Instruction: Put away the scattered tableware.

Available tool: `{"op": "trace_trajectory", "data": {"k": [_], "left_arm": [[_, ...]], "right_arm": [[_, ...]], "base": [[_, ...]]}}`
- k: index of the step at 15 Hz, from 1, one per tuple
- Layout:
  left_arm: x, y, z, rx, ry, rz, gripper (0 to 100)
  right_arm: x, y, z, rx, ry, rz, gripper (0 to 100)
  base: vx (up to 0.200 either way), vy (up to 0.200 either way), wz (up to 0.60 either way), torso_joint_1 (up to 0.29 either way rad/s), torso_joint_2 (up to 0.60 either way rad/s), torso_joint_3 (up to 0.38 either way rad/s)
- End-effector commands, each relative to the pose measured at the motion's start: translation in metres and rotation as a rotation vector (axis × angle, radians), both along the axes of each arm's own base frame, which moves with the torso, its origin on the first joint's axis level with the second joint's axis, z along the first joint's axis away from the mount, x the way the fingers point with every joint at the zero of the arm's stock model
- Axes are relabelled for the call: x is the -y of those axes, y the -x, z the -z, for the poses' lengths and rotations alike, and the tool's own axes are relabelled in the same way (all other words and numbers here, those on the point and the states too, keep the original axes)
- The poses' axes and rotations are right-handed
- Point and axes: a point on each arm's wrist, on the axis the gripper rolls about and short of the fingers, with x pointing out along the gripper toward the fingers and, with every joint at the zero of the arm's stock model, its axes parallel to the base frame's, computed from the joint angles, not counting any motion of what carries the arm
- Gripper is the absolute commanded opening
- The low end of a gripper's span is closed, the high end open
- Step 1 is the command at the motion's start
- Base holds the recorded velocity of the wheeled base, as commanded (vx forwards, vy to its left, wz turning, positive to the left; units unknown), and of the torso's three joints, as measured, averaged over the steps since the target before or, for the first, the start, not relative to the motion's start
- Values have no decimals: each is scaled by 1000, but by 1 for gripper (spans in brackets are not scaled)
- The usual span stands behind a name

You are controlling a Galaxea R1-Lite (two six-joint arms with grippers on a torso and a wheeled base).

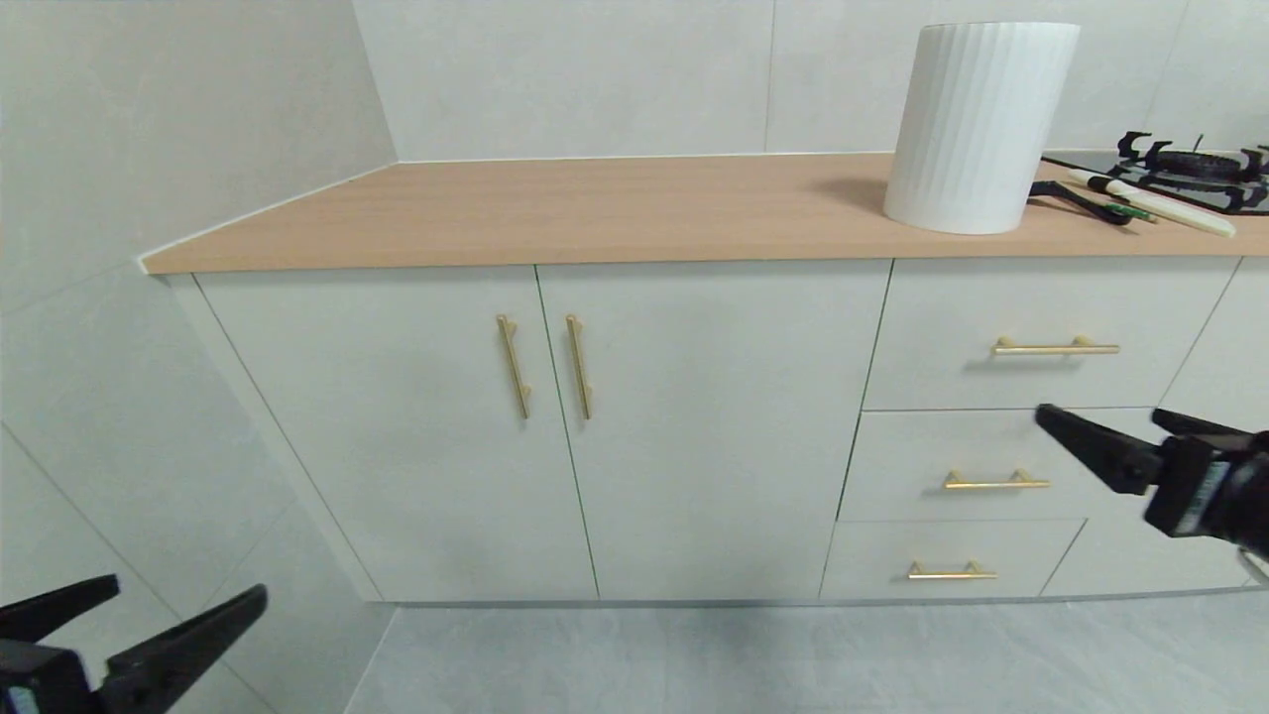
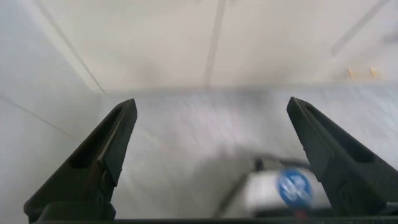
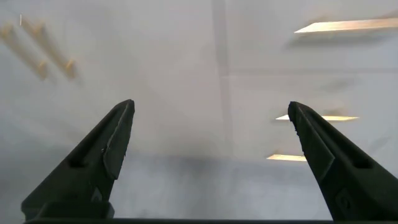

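Scattered utensils lie on the wooden countertop (image 1: 555, 213) at the far right: a black-handled utensil (image 1: 1081, 201), a white-handled one (image 1: 1162, 204) and a small green item (image 1: 1130, 210). A tall white ribbed container (image 1: 977, 129) stands upright just left of them. My right gripper (image 1: 1100, 415) hangs open and empty in front of the middle drawer, well below the counter; the right wrist view has its gripper (image 3: 210, 104) facing the cabinet fronts. My left gripper (image 1: 188, 589) is open and empty, low at the left near the floor, and faces the floor tiles (image 2: 211, 102).
A black gas hob (image 1: 1190, 169) sits at the counter's right end behind the utensils. Below the counter are two doors with gold handles (image 1: 514, 365) and three drawers with gold handles (image 1: 1056, 347). A tiled wall closes the left side.
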Motion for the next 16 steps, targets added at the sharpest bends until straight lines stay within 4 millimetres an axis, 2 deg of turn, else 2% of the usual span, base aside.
{"op": "trace_trajectory", "data": {"k": [1,2,4,9,11,13,14,15,16], "left_arm": [[-21,44,-2,199,8,-51,100],[-27,59,-2,272,-8,-76,100],[-32,78,0,345,-56,-116,100],[-36,110,16,468,-108,-214,100],[-36,119,26,506,-129,-244,100],[-35,123,32,523,-131,-272,100],[-32,125,38,529,-145,-320,100],[-32,127,39,536,-145,-325,100],[-29,131,51,559,-160,-309,100]], "right_arm": [[40,61,-6,187,-8,130,100],[51,86,-9,265,1,177,100],[62,120,-8,344,37,234,100],[71,184,13,472,168,384,100],[70,196,26,472,198,417,100],[68,201,31,480,206,449,100],[66,203,44,490,216,458,100],[66,202,48,482,218,463,100],[66,189,69,413,222,459,100]], "base": [[0,0,0,0,0,0],[0,0,0,0,0,0],[0,0,0,0,0,0],[0,0,0,0,0,0],[0,0,0,0,0,0],[0,0,0,0,0,0],[0,0,0,0,0,0],[0,0,0,0,0,0],[0,0,0,0,0,0]]}}
